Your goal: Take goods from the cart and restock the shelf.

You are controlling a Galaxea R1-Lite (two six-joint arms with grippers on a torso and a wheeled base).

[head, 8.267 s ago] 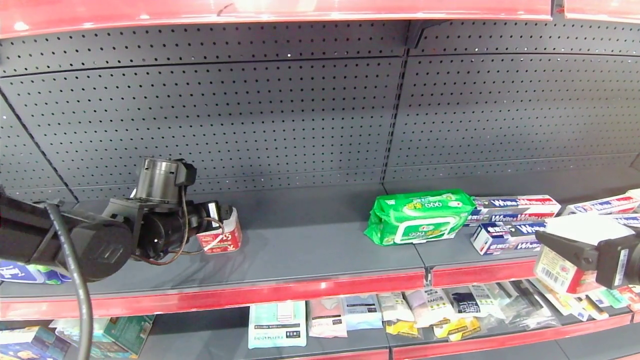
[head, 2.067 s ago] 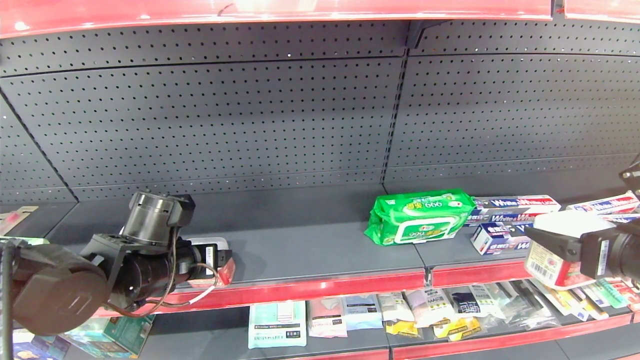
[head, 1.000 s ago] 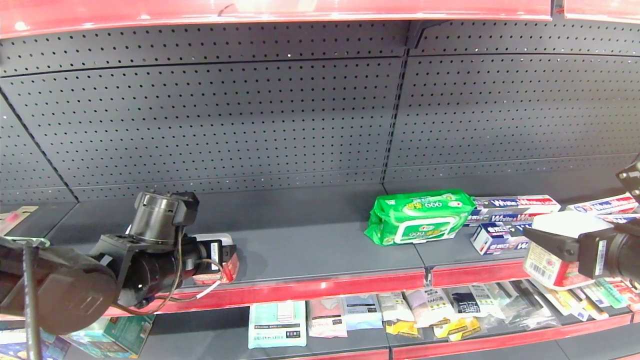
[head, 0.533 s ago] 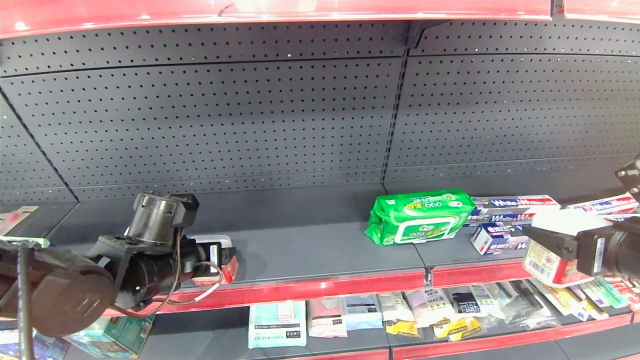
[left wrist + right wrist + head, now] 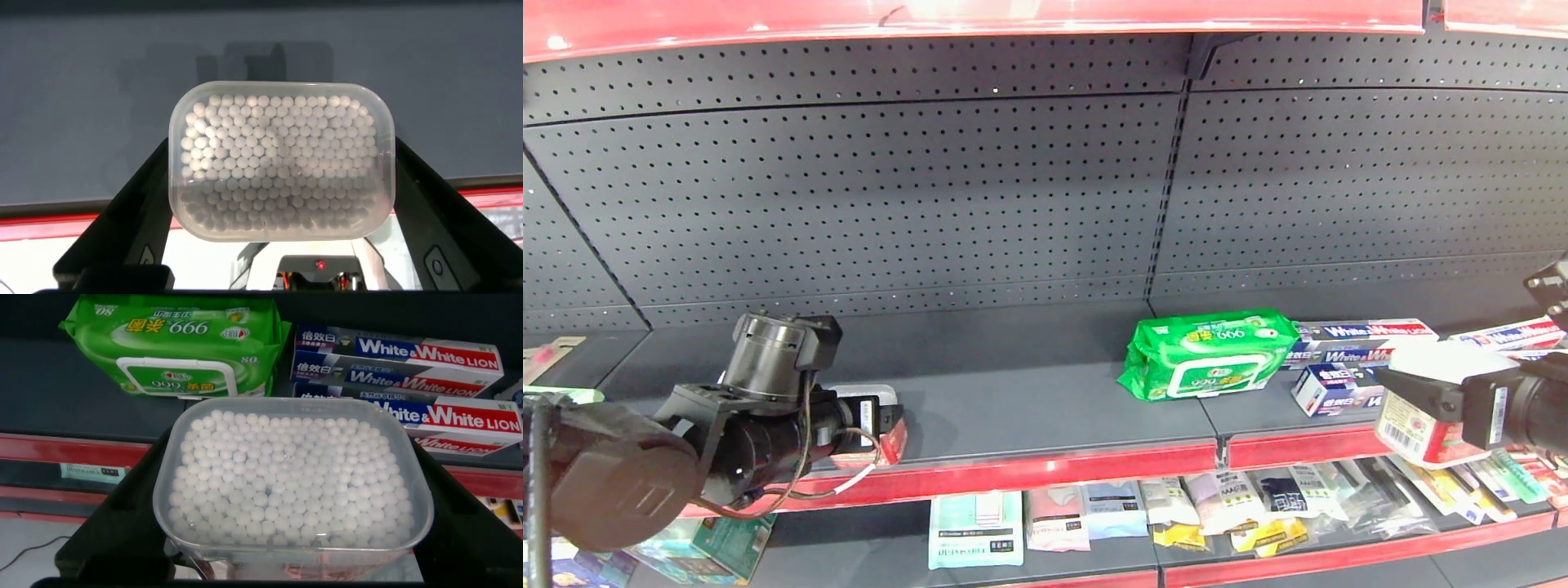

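My left gripper point(image 5: 879, 418) is shut on a clear box of cotton swabs point(image 5: 889, 433) with a red label, held just above the front rim of the grey shelf point(image 5: 1029, 392), at its left part. In the left wrist view the box point(image 5: 280, 159) sits between the black fingers point(image 5: 135, 220) and faces the shelf board. My right gripper point(image 5: 1425, 400) is shut on a second swab box point(image 5: 1421, 420), in front of the shelf's right end. The right wrist view shows that box point(image 5: 290, 478) between the fingers point(image 5: 122, 518).
A green pack of wet wipes point(image 5: 1209, 351) lies on the shelf right of centre, with stacked toothpaste boxes point(image 5: 1356, 359) beside it. Wipes point(image 5: 176, 339) and toothpaste point(image 5: 409, 367) lie beyond the right box. Bare shelf stretches between the left box and the wipes. Small packets point(image 5: 1094, 510) fill the lower shelf.
Since the earliest frame my left gripper has drawn back with its box from deeper on the shelf to the front rim. In the last second it drifted slightly left. The right gripper edged left.
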